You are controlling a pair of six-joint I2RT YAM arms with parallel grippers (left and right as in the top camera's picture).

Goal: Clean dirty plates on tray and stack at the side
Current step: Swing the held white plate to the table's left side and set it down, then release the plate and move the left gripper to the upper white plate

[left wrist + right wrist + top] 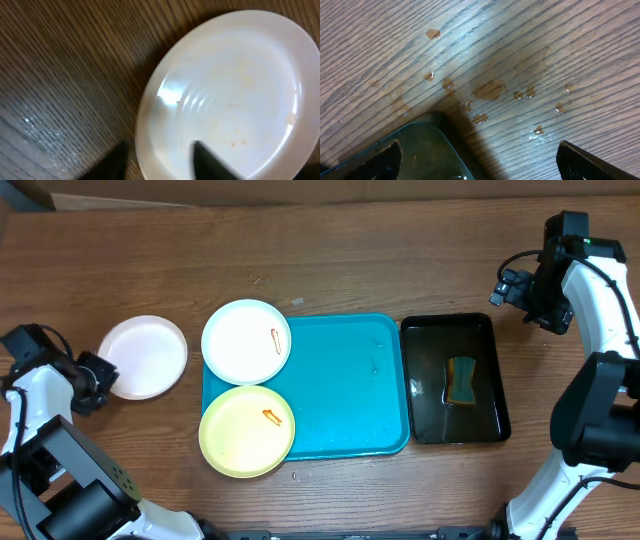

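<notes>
Sitting mid-table in the overhead view, the turquoise tray [350,395] is carrying two smeared plates along its left edge, the white plate [246,341] behind the pale yellow plate [246,431], both overhanging the rim. The third plate [145,357] is lying on the table [350,250] to the left. The black tray [500,395] is holding water and a sponge [462,380]. The left gripper [103,375] is sitting at the third plate's edge.

The left wrist view is adding that its fingers [210,162] are straddling that rim, spread and released.

The right wrist view is showing the right gripper [477,150] gaping wide over the black tray's corner and water drops [490,91].

There were two white plates [246,341] [143,357], one yellow plate [246,431], one blue tray [350,390], one black tray [430,412], one sponge [462,380] and two robot arms [600,300] [40,395].
</notes>
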